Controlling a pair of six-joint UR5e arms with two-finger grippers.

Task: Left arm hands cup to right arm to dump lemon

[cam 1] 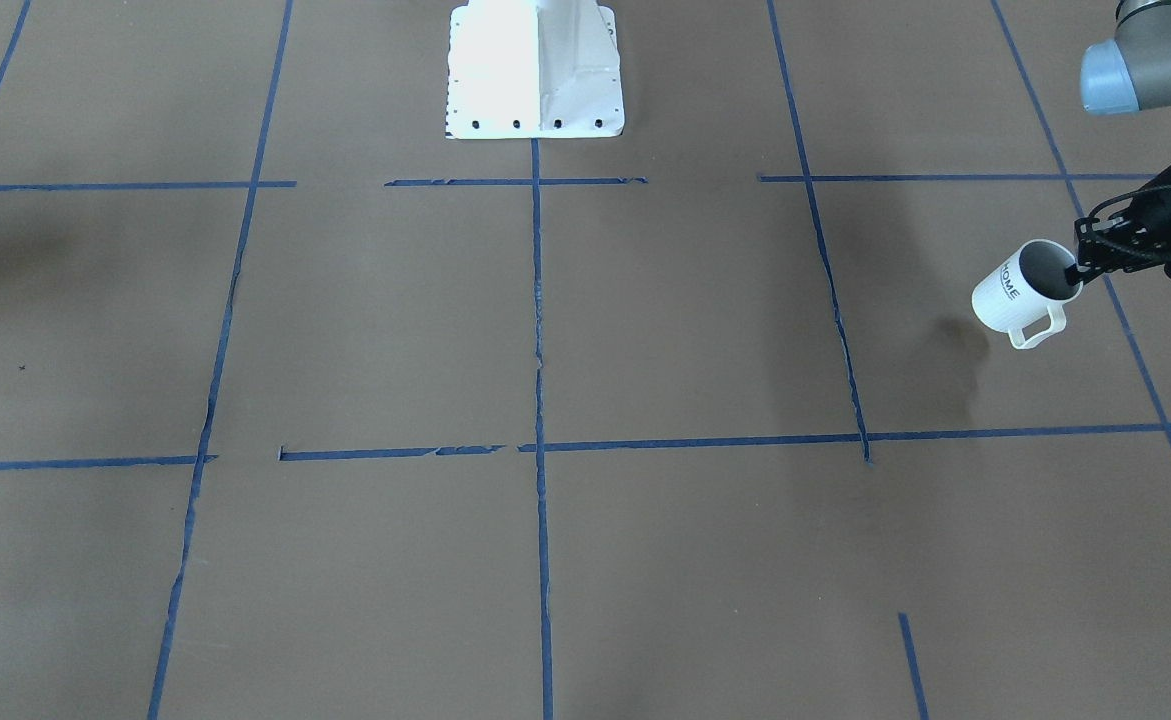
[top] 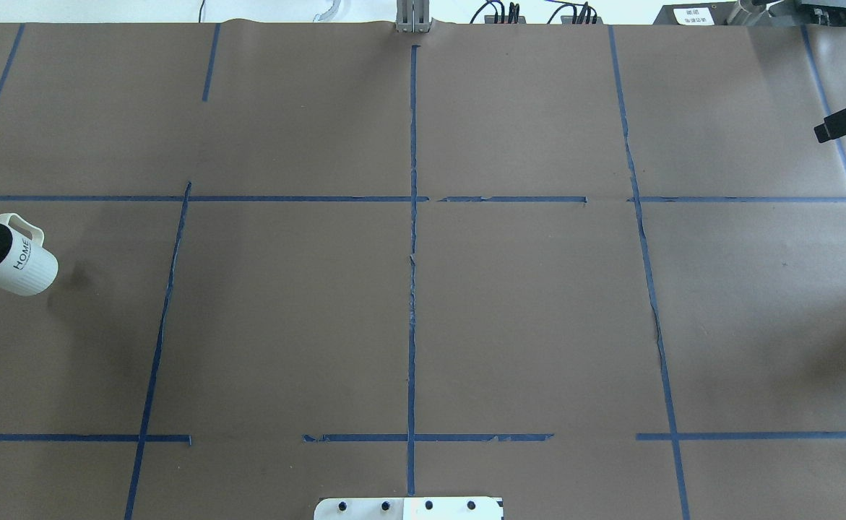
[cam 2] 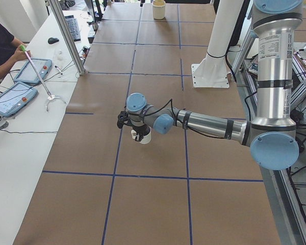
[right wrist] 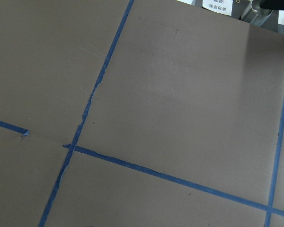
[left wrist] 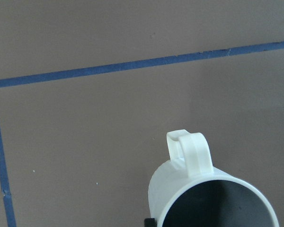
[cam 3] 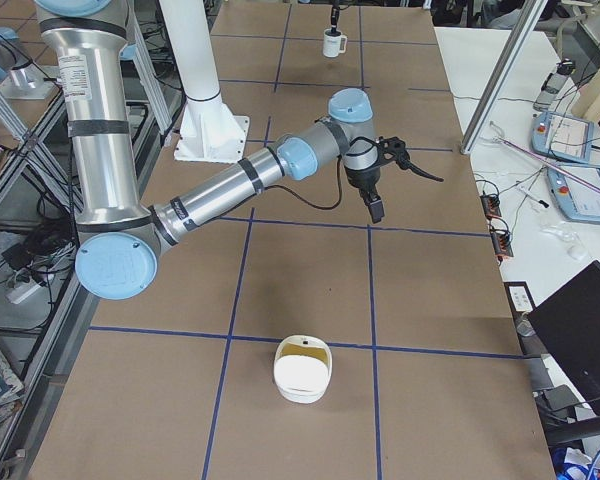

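Grips the cup (cam 1: pixel 1010 295) by the rim with the left claw (cam 1: pixel 1080 270), one black finger inside the mouth and pressed to the wall. Holds it clear of the surface (cam 1: pixel 395 320) at the left end, with a soft shadow (cam 1: pixel 957 340) on the brown paper below, apart from it.

Hangs tipped well over, long axis slanting and running left to right. Points the mouth left and upward toward the claw, the base toward the middle of the surface. Turns the handle (cam 1: pixel 1037 327) to the far side, away from the robot's base. Shows the dark lettering (top: pixel 22 254), HOME, on the upper side in the overhead view.

Cuts the left claw off at the left edge of the overhead view, with only a black fingertip at the rim. Crops the lower half of the mouth in the left wrist view: grey inner wall in sight, bottom out of frame, contents impossible to make out. Shows only the lower part of the cup under the wrist of the left arm (cam 2: pixel 209 124) in the left side view.

Reaches the right arm (cam 3: pixel 220 190) over the right end, well apart from the cup. Holds the right claw (cam 3: pixel 374 190) spread open, just a black stub at the right edge of the overhead view.

At the right end in the right side view, a white container (cam 3: pixel 302 372) with a yellowish inside, contents unclear.
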